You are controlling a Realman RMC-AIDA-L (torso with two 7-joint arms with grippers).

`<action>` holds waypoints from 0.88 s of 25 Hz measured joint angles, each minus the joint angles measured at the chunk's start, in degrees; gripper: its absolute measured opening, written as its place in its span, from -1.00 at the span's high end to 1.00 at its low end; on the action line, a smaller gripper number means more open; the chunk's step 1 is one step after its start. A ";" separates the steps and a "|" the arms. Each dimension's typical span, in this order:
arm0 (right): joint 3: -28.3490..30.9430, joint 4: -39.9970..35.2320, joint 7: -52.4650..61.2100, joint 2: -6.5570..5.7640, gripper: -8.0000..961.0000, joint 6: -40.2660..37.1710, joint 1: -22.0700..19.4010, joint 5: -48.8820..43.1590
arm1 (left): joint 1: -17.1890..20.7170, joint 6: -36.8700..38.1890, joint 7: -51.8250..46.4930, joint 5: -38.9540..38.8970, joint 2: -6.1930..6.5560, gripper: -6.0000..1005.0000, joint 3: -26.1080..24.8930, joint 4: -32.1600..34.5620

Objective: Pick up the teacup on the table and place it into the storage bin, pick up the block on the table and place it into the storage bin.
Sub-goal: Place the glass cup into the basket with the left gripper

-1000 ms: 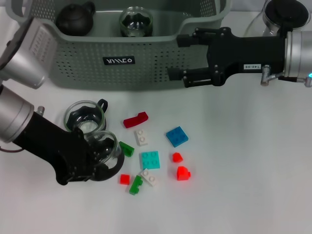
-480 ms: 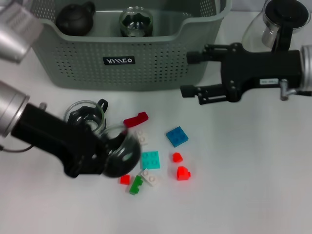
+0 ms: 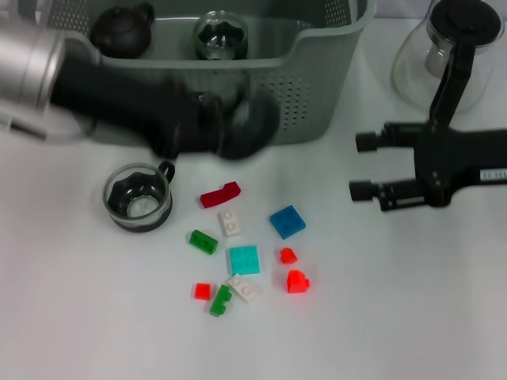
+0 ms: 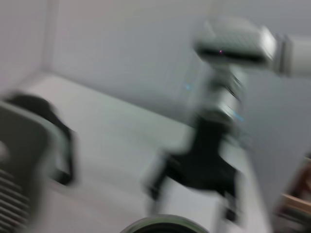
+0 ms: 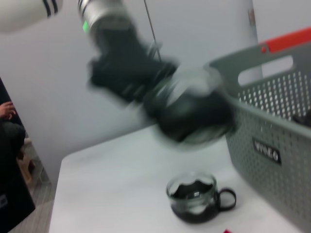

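Grey-green storage bin (image 3: pixel 317 87) is seen at the far side of the white bench (image 3: pixel 412 317), with a dark teapot (image 3: pixel 120 30) and a glass cup (image 3: pixel 221 35) inside it. Left claw (image 3: pixel 249 127) is held in front of the bin's front wall, above the bench, pinched on a glass teacup (image 5: pixel 192 109); the claw is heavily blurred. A second glass teacup (image 3: pixel 139 196) is stood on the bench near the left. Scattered blocks are laid just right of it: red (image 3: pixel 219 194), blue (image 3: pixel 287 222), teal (image 3: pixel 244 260), green (image 3: pixel 203 241). Right claw (image 3: pixel 360 166) is held spread, well clear of the blocks. A glass teapot (image 3: pixel 444 47) is stood far right.
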 joint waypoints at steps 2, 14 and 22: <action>0.02 1.55 -1.21 -0.24 -0.81 -0.04 -0.32 -1.06 | -2.87 -5.28 -0.89 0.21 0.87 0.87 -2.25 -0.49; -0.19 2.30 -2.27 0.23 -0.81 -0.26 0.19 -4.78 | -11.96 -30.20 -10.25 3.29 6.89 0.83 -0.19 -7.89; 0.72 2.36 -2.31 0.47 -0.81 0.68 1.08 -4.77 | -13.53 -46.85 -11.37 7.69 6.42 0.80 7.79 -16.08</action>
